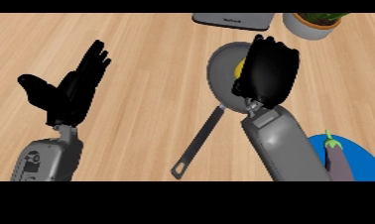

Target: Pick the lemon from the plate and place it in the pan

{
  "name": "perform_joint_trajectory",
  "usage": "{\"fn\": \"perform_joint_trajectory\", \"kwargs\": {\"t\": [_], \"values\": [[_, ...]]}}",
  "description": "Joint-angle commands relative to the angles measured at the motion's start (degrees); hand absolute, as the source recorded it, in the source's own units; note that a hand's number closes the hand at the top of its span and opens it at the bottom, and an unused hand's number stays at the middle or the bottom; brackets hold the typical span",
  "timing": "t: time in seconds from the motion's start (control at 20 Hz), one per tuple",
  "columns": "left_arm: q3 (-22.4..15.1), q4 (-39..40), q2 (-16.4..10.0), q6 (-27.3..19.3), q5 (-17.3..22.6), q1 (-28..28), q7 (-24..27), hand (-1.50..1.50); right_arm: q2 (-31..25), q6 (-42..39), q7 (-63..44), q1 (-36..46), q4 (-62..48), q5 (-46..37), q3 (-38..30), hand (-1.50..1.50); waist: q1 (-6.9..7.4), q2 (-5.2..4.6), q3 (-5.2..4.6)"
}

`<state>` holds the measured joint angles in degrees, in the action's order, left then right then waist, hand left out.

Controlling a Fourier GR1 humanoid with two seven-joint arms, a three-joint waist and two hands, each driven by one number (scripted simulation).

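Hovering over the pan (pixel 218 69), the right robot hand (pixel 270 72) shows its back and has its fingers curled round the lemon (pixel 238 68). Only a yellow sliver of the fruit shows at the thumb side, inside the pan's rim. The blue plate (pixel 357 154) at the lower right carries just a dark aubergine (pixel 338 157), so the pick and the carry look done. What is left, I judge, is letting go and drawing clear. Whether the lemon touches the pan's floor cannot be told, as the hand hides it. The grey forearm comes up from the lower edge beside the pan's long handle. The left robot hand (pixel 73 91) rests open, fingers up, over the desk (pixel 147 44) at the left, well apart from the pan.
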<state>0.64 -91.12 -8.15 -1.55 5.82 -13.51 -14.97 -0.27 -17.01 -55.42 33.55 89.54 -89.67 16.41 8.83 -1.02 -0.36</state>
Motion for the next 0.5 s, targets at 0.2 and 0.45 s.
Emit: {"fn": "perform_joint_trajectory", "kwargs": {"t": [0.2, 0.45], "values": [[-0.96, 1.38, 0.49, -0.01, -0.63, -2.57, -0.58, 0.0, 0.25, 0.66, -19.77, 17.72, -12.67, 1.8, -1.2, 1.5, 0.67, -0.52, 0.14], [0.69, 2.46, 0.04, -0.76, -0.65, -2.27, 0.26, 0.0, 0.24, 7.36, -25.63, 21.51, -19.22, 2.86, -1.57, 1.5, -1.21, -0.29, 0.21]]}}
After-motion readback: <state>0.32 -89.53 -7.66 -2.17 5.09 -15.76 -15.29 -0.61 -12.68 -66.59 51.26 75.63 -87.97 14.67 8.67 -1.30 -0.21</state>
